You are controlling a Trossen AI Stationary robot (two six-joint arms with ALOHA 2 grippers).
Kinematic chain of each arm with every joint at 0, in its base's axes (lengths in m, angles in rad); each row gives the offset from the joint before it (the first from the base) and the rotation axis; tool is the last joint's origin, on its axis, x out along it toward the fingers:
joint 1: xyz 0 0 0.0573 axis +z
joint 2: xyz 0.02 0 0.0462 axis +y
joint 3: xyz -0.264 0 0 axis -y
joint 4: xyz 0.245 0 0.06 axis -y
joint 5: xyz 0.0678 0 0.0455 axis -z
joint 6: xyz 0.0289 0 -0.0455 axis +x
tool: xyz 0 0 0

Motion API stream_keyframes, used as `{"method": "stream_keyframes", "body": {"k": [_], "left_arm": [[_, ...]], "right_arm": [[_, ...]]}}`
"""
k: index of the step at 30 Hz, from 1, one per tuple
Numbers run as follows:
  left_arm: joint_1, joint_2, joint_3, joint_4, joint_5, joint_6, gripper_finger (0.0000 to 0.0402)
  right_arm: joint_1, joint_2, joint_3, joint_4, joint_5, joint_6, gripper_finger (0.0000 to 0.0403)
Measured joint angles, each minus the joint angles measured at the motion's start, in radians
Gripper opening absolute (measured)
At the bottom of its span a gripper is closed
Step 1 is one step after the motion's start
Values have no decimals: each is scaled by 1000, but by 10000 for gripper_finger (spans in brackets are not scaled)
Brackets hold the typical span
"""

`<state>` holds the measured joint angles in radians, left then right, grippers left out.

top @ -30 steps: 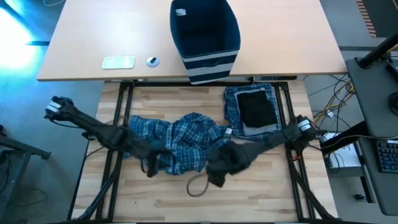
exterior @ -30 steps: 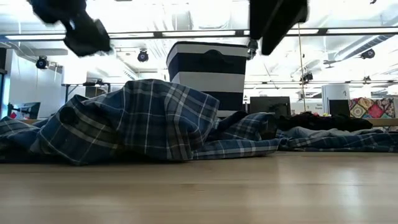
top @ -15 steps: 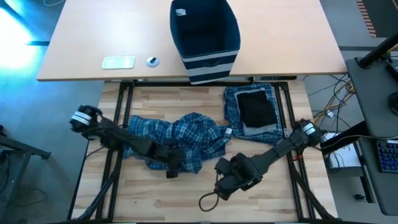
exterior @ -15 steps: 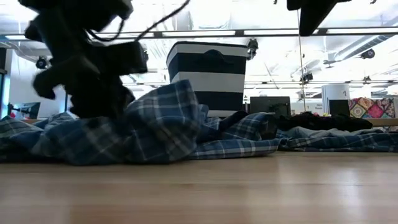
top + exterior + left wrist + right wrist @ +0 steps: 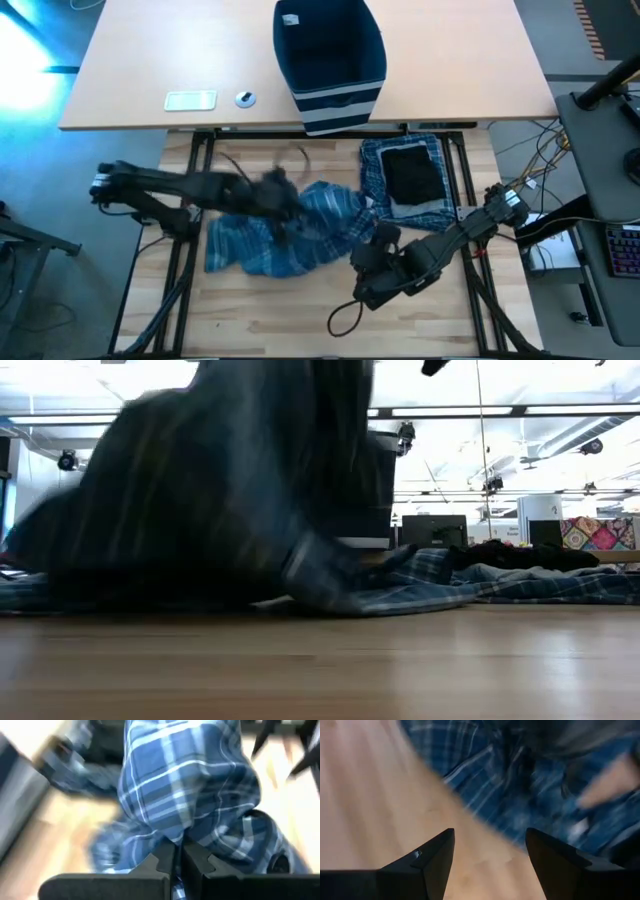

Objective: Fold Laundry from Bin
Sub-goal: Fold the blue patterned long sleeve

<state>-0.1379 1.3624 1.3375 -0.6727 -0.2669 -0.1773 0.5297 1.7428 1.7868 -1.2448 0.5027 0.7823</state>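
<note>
The left gripper (image 5: 280, 200) is over the middle of the wooden table (image 5: 250, 315), clenched on a fold of the blue-and-white plaid garment (image 5: 290, 235). In the left wrist view its two dark fingers (image 5: 160, 862) press together with plaid cloth (image 5: 190, 795) pinched between them and bunched just beyond the tips. The rest of that garment spreads on the table below and to either side of the gripper. In the low view the lifted cloth (image 5: 230, 490) rises as a dark blurred mass, so how far it is off the table is hard to say.

The right gripper (image 5: 375, 262) hangs near the plaid garment's right edge, on the side away from the bin (image 5: 330, 60). Its fingers (image 5: 435, 855) stand spread apart with bare table between them, holding nothing; the plaid cloth (image 5: 520, 795) lies just ahead of the tips.

A folded stack (image 5: 410, 178), a black piece on top of plaid, lies at the table's far right corner, well apart from both grippers. The navy bin with pale stripes stands on the adjoining desk (image 5: 150, 60) beyond the table, open side up.
</note>
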Motion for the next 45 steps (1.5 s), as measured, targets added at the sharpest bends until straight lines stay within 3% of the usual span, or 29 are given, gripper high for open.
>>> {"method": "stream_keyframes", "body": {"k": [4, 7, 14, 20, 22, 25, 29, 31, 33, 38, 45], "left_arm": [[39, -54, 194, -141, -23, -7, 0], [41, -84, 305, -200, -24, -19, 0], [12, -158, 460, -346, 3, -133, 0], [13, -241, 420, -651, -23, -367, 0], [12, -258, 340, -759, -18, -472, 8], [-4, -283, 167, -819, 90, -631, 42], [-13, -300, -44, -822, 404, -764, 113], [-13, -290, -90, -794, 481, -794, 151], [-14, -277, -93, -684, 481, -801, 187], [-2, -199, -51, -337, 304, -672, 236], [109, 78, -56, -262, 279, -306, 240]], "right_arm": [[-33, 0, -48, 31, 70, -143, 240], [-67, 0, -132, 152, 81, -201, 240], [-97, -24, -301, 333, 119, -212, 240], [-95, -81, -371, 424, 78, -197, 240], [-96, -89, -380, 432, 73, -203, 240], [-101, -97, -382, 445, 65, -233, 240], [-116, -112, -382, 445, -8, -270, 240], [-118, -127, -384, 442, -16, -285, 240], [-118, -158, -387, 444, -11, -302, 240], [-118, -253, -426, 480, 1, -337, 240], [-113, -332, -526, 524, 11, -316, 240]]}}
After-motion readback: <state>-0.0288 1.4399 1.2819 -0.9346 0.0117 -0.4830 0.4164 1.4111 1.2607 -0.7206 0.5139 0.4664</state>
